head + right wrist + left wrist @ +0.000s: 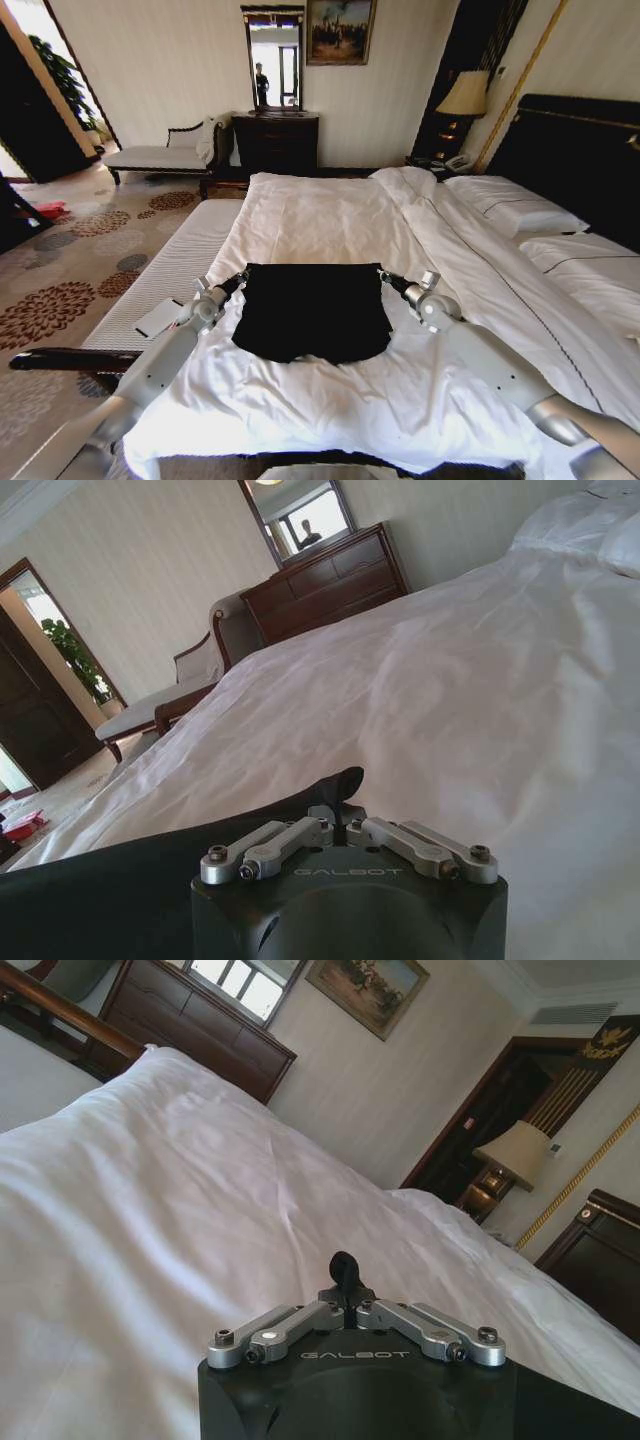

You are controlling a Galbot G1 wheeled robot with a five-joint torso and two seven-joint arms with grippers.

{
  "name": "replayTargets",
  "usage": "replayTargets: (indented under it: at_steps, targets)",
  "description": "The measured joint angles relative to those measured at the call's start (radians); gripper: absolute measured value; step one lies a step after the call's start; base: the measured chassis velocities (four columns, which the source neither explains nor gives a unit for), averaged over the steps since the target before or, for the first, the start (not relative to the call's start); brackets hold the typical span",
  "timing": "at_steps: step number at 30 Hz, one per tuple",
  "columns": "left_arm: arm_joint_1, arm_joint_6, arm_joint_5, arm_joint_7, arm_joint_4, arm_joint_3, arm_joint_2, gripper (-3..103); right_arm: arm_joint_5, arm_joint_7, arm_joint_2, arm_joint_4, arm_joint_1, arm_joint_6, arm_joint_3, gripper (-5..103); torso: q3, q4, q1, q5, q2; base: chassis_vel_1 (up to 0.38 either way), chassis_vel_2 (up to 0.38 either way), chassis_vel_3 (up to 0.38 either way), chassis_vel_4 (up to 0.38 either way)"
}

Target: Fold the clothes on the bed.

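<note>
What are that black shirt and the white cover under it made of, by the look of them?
The black T-shirt looks like soft, matte knit, probably cotton: it lies limp and absorbs the light. The white duvet looks like smooth woven cotton, slightly glossy, with fine creases. Neither fibre can be confirmed.

Hotel-style bedroom. Large bed [330, 215] with white duvet and pillows [515, 212], dark headboard [585, 150], bedside lamp [465, 95], dresser [275, 140] under mirror [273, 55], framed painting [340, 30], chaise [160, 155], floral carpet [60, 290].
</note>
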Motion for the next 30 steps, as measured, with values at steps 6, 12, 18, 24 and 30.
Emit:
replayTargets:
  at_steps: [6,12,18,24,30]
  targets:
    - [0.044,-0.009,0.011,-0.002,-0.064,-0.01,0.013,0,-0.024,-0.022,-0.002,0.003,-0.022,0.031,0.008,1,0.0,0.0002,0.0,0.0,0.0,0.0,0.0,0.0,0.0]
    - [0.094,-0.03,0.023,-0.003,-0.109,-0.043,0.021,0,-0.068,-0.046,-0.014,0.031,-0.052,0.065,0.027,1,0.0,0.0003,0.0,-0.0001,0.0,0.0,0.0,0.0,0.0]
    - [0.187,-0.068,0.037,0.015,-0.183,-0.101,0.053,0,-0.202,-0.1,-0.033,0.077,-0.158,0.166,0.086,1,0.0,0.0003,0.0,-0.0001,0.0,0.0,0.0,0.0,0.0]
    - [0.272,-0.183,0.132,0.057,-0.231,-0.117,0.081,0,-0.388,-0.157,-0.044,0.083,-0.274,0.287,0.146,1,0.0,0.0002,0.0,0.0003,0.0,0.0,0.0,0.0,0.0]
    - [0.327,-0.327,0.292,0.046,-0.246,-0.134,0.076,0,-0.543,-0.165,-0.038,0.104,-0.349,0.354,0.201,1,0.0,0.0,0.0,-0.0001,0.0,0.0,0.0,0.0,0.0]
